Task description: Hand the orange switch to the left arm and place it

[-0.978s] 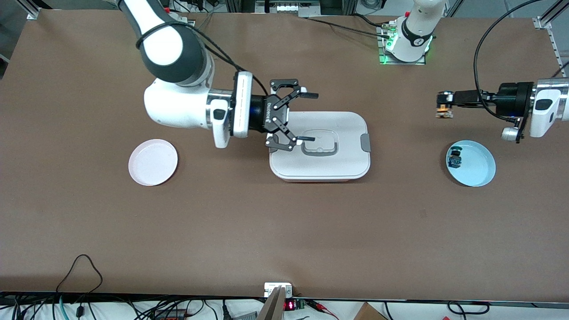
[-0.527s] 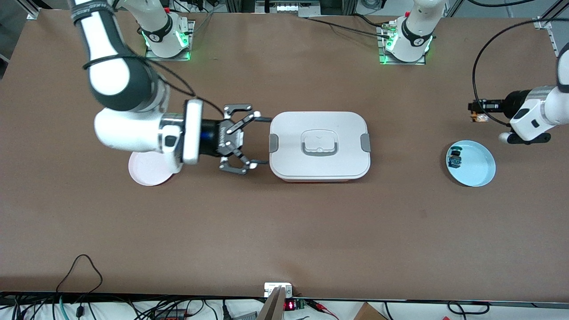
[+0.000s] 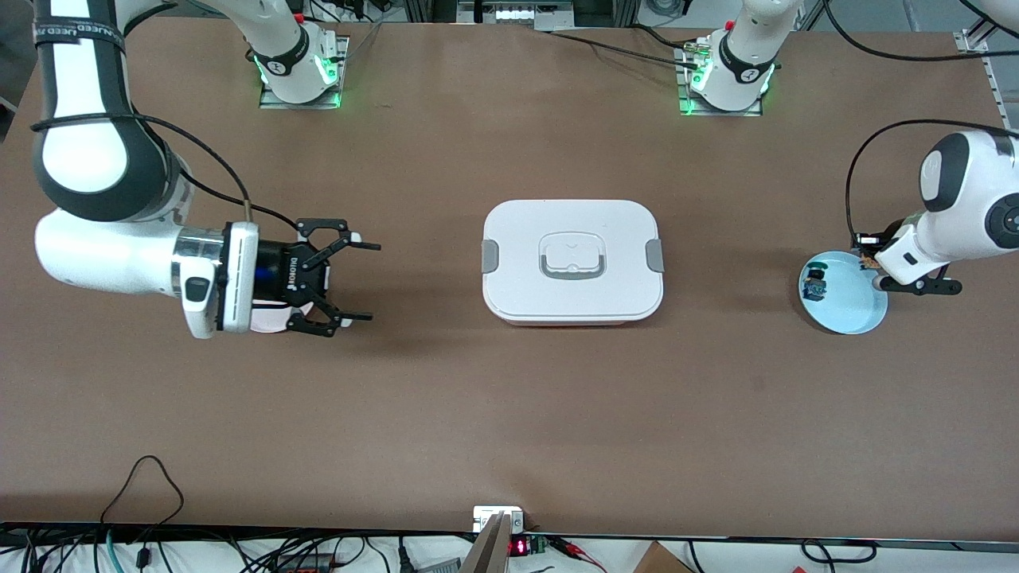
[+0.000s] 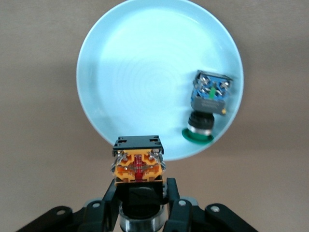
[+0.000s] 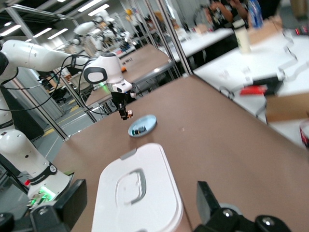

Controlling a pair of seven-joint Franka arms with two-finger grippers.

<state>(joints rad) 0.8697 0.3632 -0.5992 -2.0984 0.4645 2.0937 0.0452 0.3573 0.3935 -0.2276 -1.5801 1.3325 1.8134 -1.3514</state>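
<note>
My left gripper point(image 3: 864, 251) is shut on the orange switch point(image 3: 866, 258) and holds it over the edge of the light blue plate point(image 3: 856, 310) toward the left arm's end of the table. In the left wrist view the orange switch point(image 4: 138, 165) sits between the jaws of my left gripper point(image 4: 140, 187), above the blue plate's rim point(image 4: 96, 96). My right gripper point(image 3: 370, 282) is open and empty, held level over the table beside the white box point(image 3: 571, 302), a gap apart from it. In the right wrist view the box point(image 5: 159, 193) lies ahead of my right gripper point(image 5: 140, 205).
A blue-and-black switch point(image 3: 814, 283) lies in the blue plate, and it also shows in the left wrist view point(image 4: 208, 104). A pink plate point(image 3: 269, 323) is mostly hidden under my right wrist. Cables lie along the table edge nearest the camera.
My right gripper drew back from over the box toward the right arm's end, still open. My left gripper swung with the orange switch to over the blue plate's edge.
</note>
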